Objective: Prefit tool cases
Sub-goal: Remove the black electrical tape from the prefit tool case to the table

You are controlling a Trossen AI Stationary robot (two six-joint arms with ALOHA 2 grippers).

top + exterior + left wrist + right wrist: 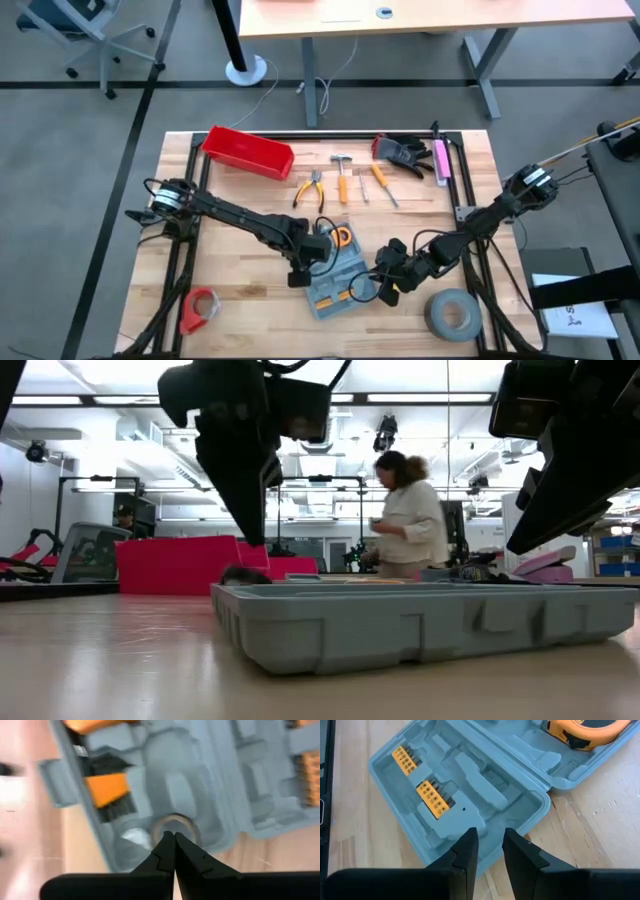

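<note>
The grey-blue tool case lies open on the table, both halves resting flat on their outer shells. Its grey recesses hold two orange bit strips and an orange tape measure. My left gripper is shut and empty. It points down and hangs above the case's left half, clear of it in the low view. My right gripper is open, with a gap between its fingers. It slants down over the case's right-hand edge and stays above it.
A red bin, pliers, a hammer, screwdrivers and black gloves lie along the far side. A grey tape roll sits near right and a red roll near left. A person stands beyond the table.
</note>
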